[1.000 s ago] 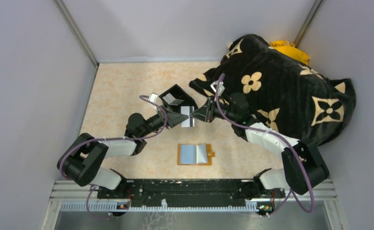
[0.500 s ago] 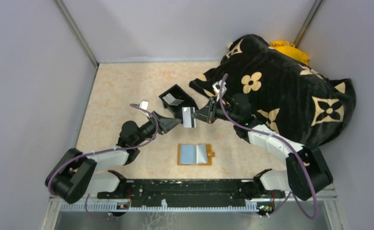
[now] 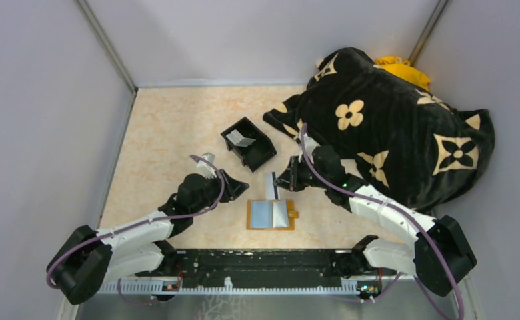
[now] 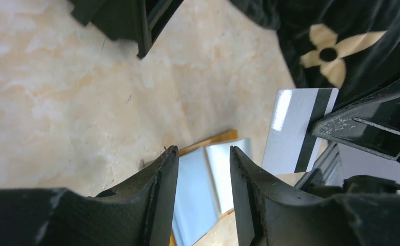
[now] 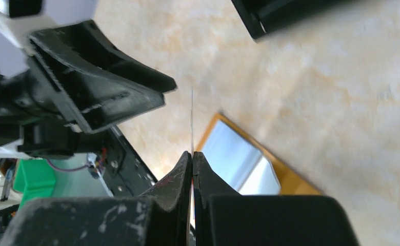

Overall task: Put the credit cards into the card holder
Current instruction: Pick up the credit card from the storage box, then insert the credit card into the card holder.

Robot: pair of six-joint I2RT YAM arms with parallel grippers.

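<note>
**Card held tilted at the far rim of the open holder**

Top view: the right gripper is closed on one credit card, pinching it by its right-hand side. The card is held tilted, its long side running toward the card holder. The holder lies open and flat on the marbled table, pale blue-grey panels upward and side tab to the right. The lower end of the card meets the holder's far rim near the centre fold. Whether the two touch cannot be told.

The left gripper hangs to the left of the card and apart from it, beyond the holder's far-left corner. Its jaws are parted with nothing between them.

Left wrist view: the holder's panels show through the gap between the fingers. The card, grey-white with a black stripe, is off to the right.

Right wrist view: the card appears as a thin line rising from the closed fingertips, with the holder beneath.

A second card lies inside the black box, farther back on the table. A black flower-patterned blanket covers the far right.
</note>
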